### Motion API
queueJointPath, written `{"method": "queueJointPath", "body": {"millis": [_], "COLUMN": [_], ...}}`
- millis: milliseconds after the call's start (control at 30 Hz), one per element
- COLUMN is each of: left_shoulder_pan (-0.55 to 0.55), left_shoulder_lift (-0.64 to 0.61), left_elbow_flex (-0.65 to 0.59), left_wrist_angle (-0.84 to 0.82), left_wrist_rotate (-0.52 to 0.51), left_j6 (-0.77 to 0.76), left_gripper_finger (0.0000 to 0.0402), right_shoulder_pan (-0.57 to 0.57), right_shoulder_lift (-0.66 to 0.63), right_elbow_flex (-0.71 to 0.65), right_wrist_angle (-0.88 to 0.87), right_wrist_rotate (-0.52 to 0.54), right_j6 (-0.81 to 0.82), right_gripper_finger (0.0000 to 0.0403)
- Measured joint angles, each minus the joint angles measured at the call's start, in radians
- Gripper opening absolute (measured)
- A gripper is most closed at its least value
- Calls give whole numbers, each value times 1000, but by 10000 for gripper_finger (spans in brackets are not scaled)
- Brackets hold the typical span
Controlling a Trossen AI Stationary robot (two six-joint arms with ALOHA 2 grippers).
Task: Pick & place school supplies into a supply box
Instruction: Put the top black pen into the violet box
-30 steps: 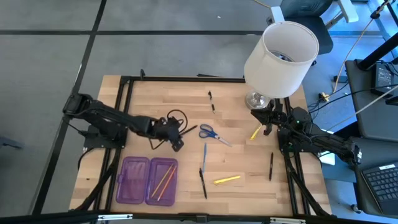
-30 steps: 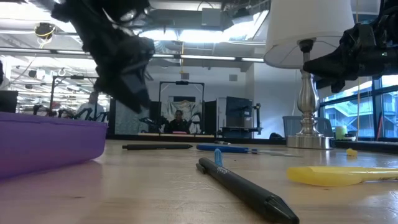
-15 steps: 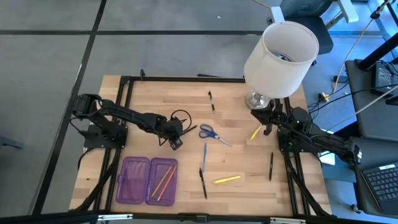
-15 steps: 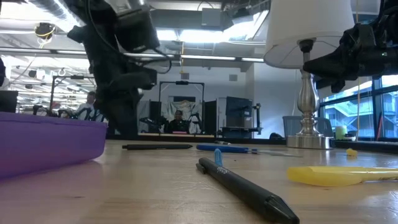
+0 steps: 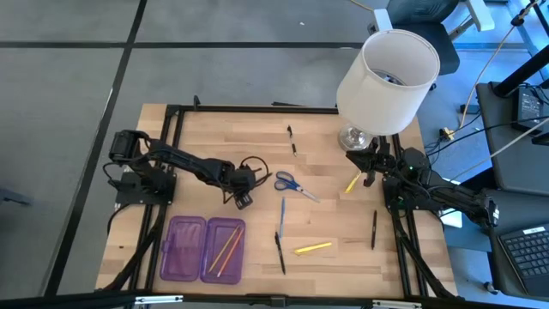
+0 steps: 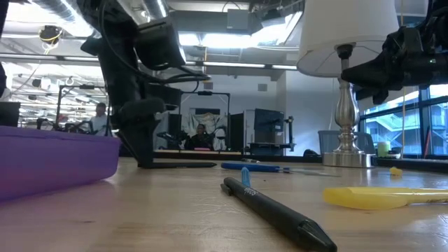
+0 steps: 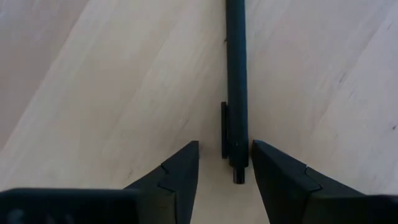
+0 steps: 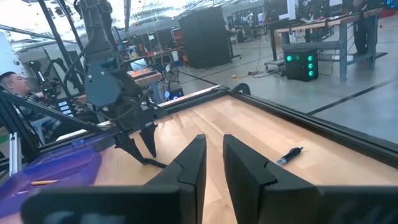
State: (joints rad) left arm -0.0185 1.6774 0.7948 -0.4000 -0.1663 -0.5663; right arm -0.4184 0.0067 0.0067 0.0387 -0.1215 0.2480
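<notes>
The purple box (image 5: pixel 206 249) lies open near the front edge of the table (image 5: pixel 214 137), on the left side. Two thin pencils (image 5: pixel 228 247) already lie in its right half. The other half looks bare. So the job has only just started.

Most of the things are not put away yet. The blue scissors (image 5: pixel 289 183) lie in the middle of the table. A blue pen (image 5: pixel 281 216) lies just in front of them. A black pen (image 5: pixel 280 253) and a yellow pen (image 5: pixel 313 248) lie nearer the front edge. Another black pen (image 5: pixel 374 229) lies on the right side. A small dark pen (image 5: pixel 292 140) lies toward the back. A yellow thing (image 5: pixel 352 182) lies near the lamp (image 5: pixel 386 73).

The left gripper (image 5: pixel 241 190) is down low on the table, between the box and the scissors. Its wrist view shows its two fingers (image 7: pixel 177 177) open a little way. A dark pen (image 7: pixel 236 74) lies between them. One finger is very close to the pen, but they do not squeeze it. I think the next step is to close on this pen and carry it to the box.

The right gripper (image 5: pixel 369 168) waits near the lamp's foot. Its fingers (image 8: pixel 189 168) are almost shut, with only a thin gap. It holds nothing.
</notes>
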Motion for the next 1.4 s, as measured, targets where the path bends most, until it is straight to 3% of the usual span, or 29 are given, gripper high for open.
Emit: {"method": "queueJointPath", "body": {"millis": [500,733,933,1167,1400], "left_shoulder_pan": [2,-17,-57,-168,-404], "left_shoulder_lift": [-26,-56,-155,-284,-323], "left_elbow_flex": [-8,-11,-13,-11,-10], "left_wrist_angle": [13,7,-16,-27,-8], "left_wrist_rotate": [3,5,19,88,121], "left_j6": [25,2,-57,-243,-563], "left_gripper_finger": [35,32,30,32,32], "right_shoulder_pan": [0,0,0,0,0], "right_shoulder_lift": [0,0,0,0,0], "right_elbow_flex": [0,0,0,0,0], "right_wrist_angle": [0,0,0,0,0], "right_wrist_rotate": [0,-1,-2,-3,-3], "right_j6": [-21,-21,-20,-18,-21], "right_gripper_finger": [60,60,60,60,60]}}
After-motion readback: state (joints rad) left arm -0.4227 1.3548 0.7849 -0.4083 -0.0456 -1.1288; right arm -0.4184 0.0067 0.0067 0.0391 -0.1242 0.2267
